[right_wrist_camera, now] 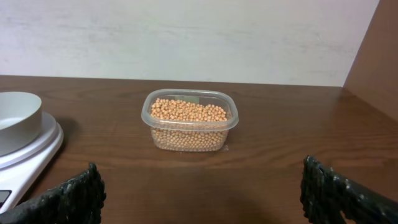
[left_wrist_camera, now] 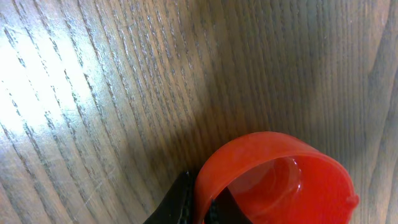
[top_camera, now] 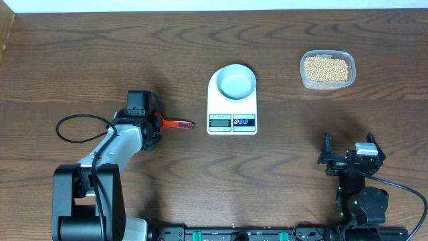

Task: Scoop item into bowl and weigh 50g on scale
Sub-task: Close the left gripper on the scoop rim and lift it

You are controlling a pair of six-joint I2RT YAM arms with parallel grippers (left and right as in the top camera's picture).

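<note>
The pale blue-white bowl (top_camera: 237, 82) (right_wrist_camera: 15, 121) sits on the white scale (top_camera: 221, 100) (right_wrist_camera: 37, 152) at the table's middle. Tan-yellow beans (top_camera: 326, 67) (right_wrist_camera: 189, 112) fill a clear plastic tub (top_camera: 304, 79) at the back right. A red scoop (top_camera: 177, 124) (left_wrist_camera: 273, 168) lies left of the scale, its handle pointing toward the scale. My left gripper (top_camera: 158, 124) (left_wrist_camera: 202, 202) is shut on the wall of the scoop's round cup, one black finger outside and one inside. My right gripper (top_camera: 349, 144) (right_wrist_camera: 208, 199) stands open and holds nothing, raised at the front right, facing the tub.
A black cable (top_camera: 80, 127) loops on the table left of the left arm. A pale wall (right_wrist_camera: 186, 37) rises behind the table's far edge. Bare wood lies between the right gripper and the tub.
</note>
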